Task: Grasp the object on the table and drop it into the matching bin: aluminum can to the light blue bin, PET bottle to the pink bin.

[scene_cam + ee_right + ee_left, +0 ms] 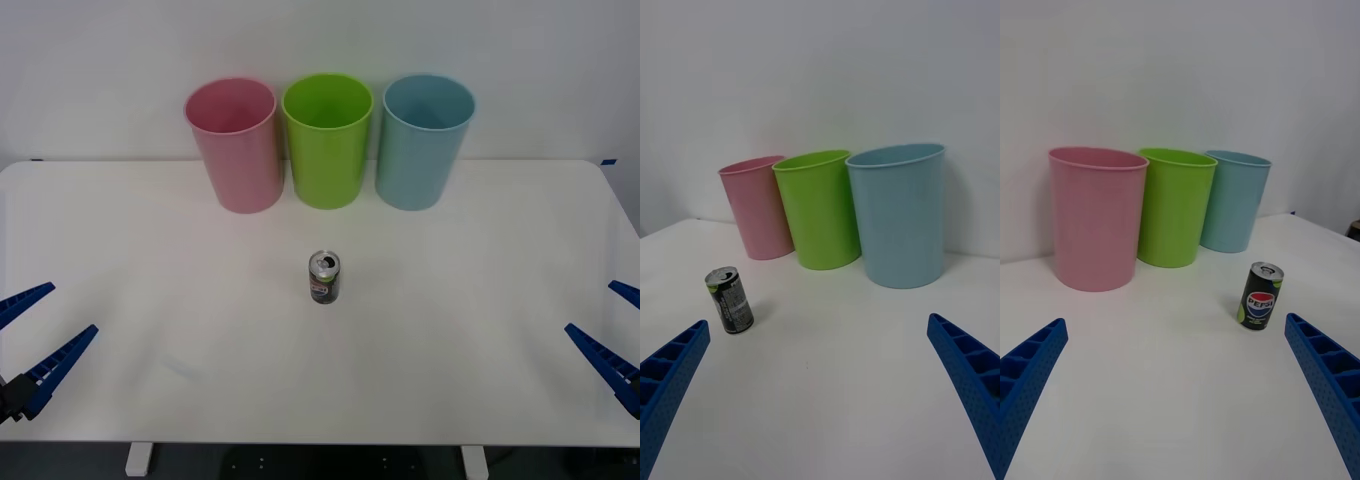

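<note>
A small dark aluminum can with a silver top stands upright in the middle of the white table; the can and the same can show in both wrist views. At the back stand the pink bin and the light blue bin, also seen as pink bin and light blue bin. My left gripper is open at the table's front left, far from the can. My right gripper is open at the front right, equally far.
A lime green bin stands between the pink and light blue bins, the three nearly touching in a row before a white wall. Bare tabletop lies around the can on all sides.
</note>
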{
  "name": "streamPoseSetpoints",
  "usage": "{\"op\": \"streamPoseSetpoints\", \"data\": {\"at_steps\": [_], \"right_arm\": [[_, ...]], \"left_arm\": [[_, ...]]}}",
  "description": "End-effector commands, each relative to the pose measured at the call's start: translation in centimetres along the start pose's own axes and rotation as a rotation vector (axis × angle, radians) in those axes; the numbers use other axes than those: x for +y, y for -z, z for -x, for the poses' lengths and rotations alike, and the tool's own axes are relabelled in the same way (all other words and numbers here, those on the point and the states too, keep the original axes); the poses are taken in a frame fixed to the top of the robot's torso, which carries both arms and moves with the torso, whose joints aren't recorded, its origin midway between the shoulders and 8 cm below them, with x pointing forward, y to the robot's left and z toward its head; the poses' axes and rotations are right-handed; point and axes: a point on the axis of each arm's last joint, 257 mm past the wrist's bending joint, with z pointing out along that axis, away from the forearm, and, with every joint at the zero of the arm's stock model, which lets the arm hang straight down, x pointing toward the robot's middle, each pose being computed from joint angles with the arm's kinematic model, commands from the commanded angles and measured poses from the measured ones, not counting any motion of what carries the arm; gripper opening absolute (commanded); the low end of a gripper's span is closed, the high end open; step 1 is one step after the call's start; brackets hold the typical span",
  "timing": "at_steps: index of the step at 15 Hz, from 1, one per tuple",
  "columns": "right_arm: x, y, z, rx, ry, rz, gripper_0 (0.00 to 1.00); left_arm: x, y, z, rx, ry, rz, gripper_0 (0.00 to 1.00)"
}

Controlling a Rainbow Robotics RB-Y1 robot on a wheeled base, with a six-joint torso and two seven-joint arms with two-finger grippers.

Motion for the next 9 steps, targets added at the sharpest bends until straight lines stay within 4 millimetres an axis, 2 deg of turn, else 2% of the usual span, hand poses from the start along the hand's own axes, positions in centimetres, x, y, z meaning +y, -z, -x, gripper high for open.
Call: {"op": "streamPoseSetpoints", "data": {"at_steps": [1, 2, 9], "right_arm": [[0.0, 0.0, 0.0, 0.0, 0.0, 0.0, 1.0], [0.3, 0.1, -0.8, 0.003, -0.022, -0.005, 1.0], [1.4, -1.4, -1.6, 0.013, -0.03, 0.032, 1.0]], "left_arm": [[0.0, 0.0, 0.0, 0.0, 0.0, 0.0, 1.0], [0.0, 0.0, 0.0, 0.0, 0.0, 0.0, 1.0], [0.0, 0.0, 0.0, 0.0, 0.0, 0.0, 1.0]]}}
